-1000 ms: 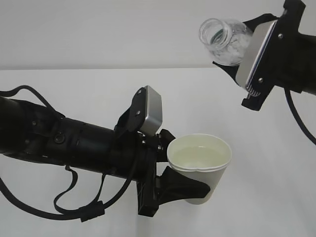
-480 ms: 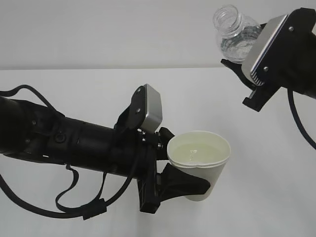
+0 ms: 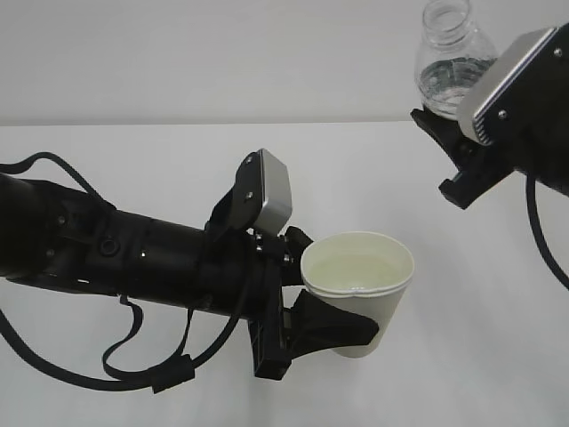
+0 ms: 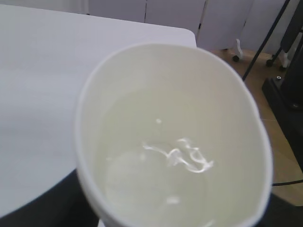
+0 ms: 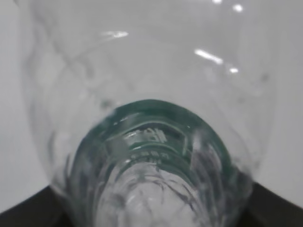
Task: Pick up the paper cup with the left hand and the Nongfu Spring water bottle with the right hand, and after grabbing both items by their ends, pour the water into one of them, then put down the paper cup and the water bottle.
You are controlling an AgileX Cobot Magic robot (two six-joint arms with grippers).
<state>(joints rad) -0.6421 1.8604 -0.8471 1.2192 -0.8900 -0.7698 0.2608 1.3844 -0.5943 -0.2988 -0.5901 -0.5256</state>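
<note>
With water already in the cup and the bottle turned neck-up, the step in hand looks like the set-down, and it wants slow, level lowering. On the left, the left hand (image 3: 133, 258) reaches in nearly horizontal from the frame edge, its pincer (image 3: 324, 325) clasping the lower wall of the paper cup (image 3: 360, 294), which hangs upright above the white desk (image 3: 160, 160), well clear of it. The water (image 4: 156, 170) fills much of the cup, so any tilt or jolt on the way down would spill it; the base should sit flat before the grip loosens. To the right and higher, the right hand (image 3: 524, 107) slants in from the upper corner, its pincer (image 3: 458, 133) gripping the lower body of the Nongfu Spring water bottle (image 3: 452, 58), neck pointing up and seemingly nearly empty. Being so light, it could topple if released early.
</note>
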